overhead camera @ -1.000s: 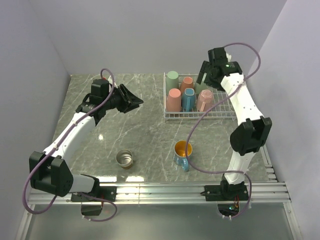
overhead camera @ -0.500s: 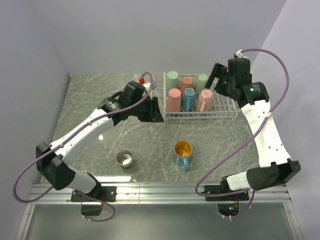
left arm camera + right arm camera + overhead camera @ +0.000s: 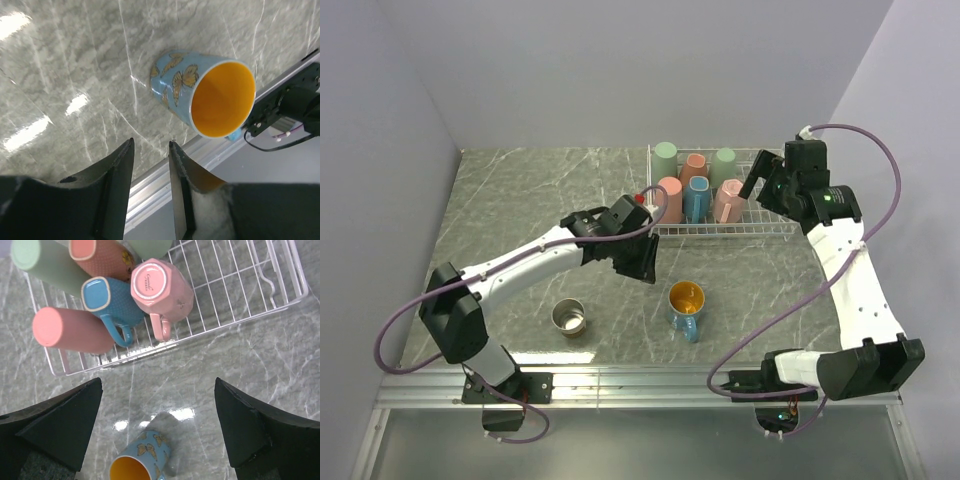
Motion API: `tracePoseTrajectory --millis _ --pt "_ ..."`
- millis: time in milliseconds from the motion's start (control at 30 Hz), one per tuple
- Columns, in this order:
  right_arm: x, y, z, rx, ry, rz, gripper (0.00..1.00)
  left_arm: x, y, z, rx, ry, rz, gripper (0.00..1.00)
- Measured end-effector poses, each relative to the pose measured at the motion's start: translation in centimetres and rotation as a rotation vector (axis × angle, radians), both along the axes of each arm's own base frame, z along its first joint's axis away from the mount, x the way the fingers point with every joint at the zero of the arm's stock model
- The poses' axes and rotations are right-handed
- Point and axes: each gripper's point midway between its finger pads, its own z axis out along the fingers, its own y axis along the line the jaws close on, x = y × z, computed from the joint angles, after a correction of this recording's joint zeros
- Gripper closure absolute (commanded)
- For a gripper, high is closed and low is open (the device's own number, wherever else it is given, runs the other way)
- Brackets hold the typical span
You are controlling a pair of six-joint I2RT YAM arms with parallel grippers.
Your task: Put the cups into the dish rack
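A blue butterfly mug with an orange inside [image 3: 685,303] stands upright on the marble, in front of the dish rack [image 3: 768,228]. The left wrist view shows this mug [image 3: 200,92] ahead of my left gripper [image 3: 150,150], whose jaws are narrow but apart with nothing between them. In the top view the left gripper [image 3: 644,266] hovers just left of the mug. A steel cup [image 3: 569,317] stands further left. The rack [image 3: 235,290] holds several upturned cups: mint, salmon, pink, blue [image 3: 112,300], pale pink [image 3: 161,290]. My right gripper [image 3: 760,186] is wide open above the rack's right end.
The rack's right half is bare wire grid. The aluminium rail at the table's near edge [image 3: 650,380] runs just behind the butterfly mug in the left wrist view. Grey walls close in the left, back and right sides.
My left arm has swung from the table's rear left to the right and forward, next to the butterfly mug, with its jaws narrowing. The right arm has pulled right, off the rack's middle.
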Motion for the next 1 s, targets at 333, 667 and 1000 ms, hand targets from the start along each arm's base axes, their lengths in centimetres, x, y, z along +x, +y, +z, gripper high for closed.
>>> tracePoseTrajectory --millis 333,667,1000 --pt "-0.3 0.3 0.8 0.018 -0.029 0.018 0.0 -1.2 -3.0 -1.6 0.038 0.003 -0.107 0.58" --pt "-0.4 0.3 0.2 0.015 -0.016 0.019 0.0 -2.1 -5.9 -4.2 0.133 -0.008 -0.222 0.67" --pt "-0.5 0.2 -0.4 0.009 -0.004 0.022 0.0 -1.2 -5.7 -5.2 0.19 -0.034 -0.227 1.0"
